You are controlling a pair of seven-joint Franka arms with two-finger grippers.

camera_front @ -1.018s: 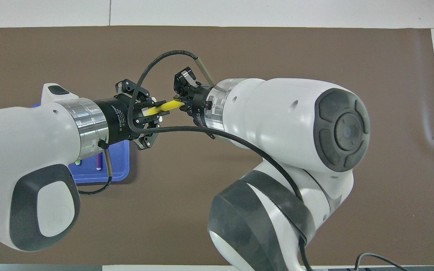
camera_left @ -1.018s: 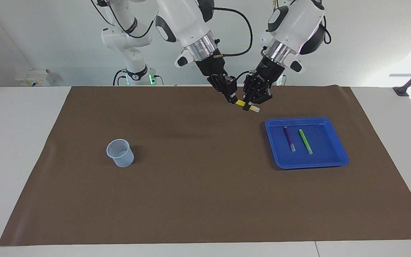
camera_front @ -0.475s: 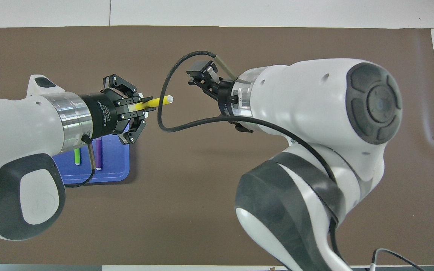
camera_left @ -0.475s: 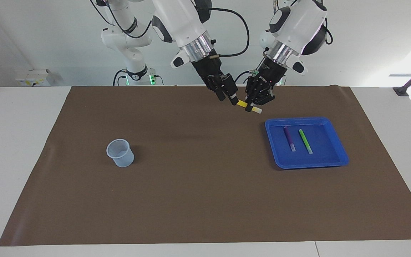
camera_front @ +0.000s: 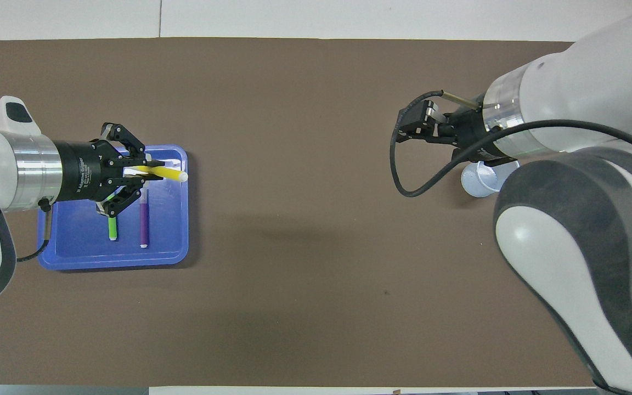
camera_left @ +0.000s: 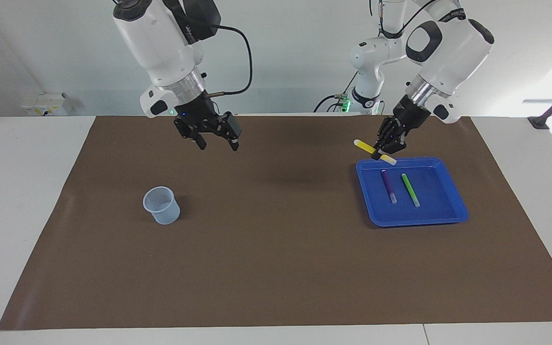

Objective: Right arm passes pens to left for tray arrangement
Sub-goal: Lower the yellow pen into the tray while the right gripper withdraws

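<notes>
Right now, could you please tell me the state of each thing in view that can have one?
Left end effector: shut on the yellow marker pen, over the tray's rim.
Right end effector: open, empty, raised over the mat.
Purple marker pen: lying flat in the shallow bright blue plastic tray.
Bright green marker pen: lying flat beside it, apart.
Small translucent bluish cup: upright, empty.

The tray [camera_left: 453, 214] is bright blue. In it lie a purple pen [camera_left: 388, 185] and a bright green pen [camera_left: 409, 189], each with a pale end. The yellow pen [camera_left: 369, 147] has whitish ends. The cup [camera_left: 161, 205] is translucent bluish-white. The mat [camera_left: 276, 268] is plain brown on a white table [camera_left: 17, 191]. Both arms are white with silver wrist rings and black grippers.
</notes>
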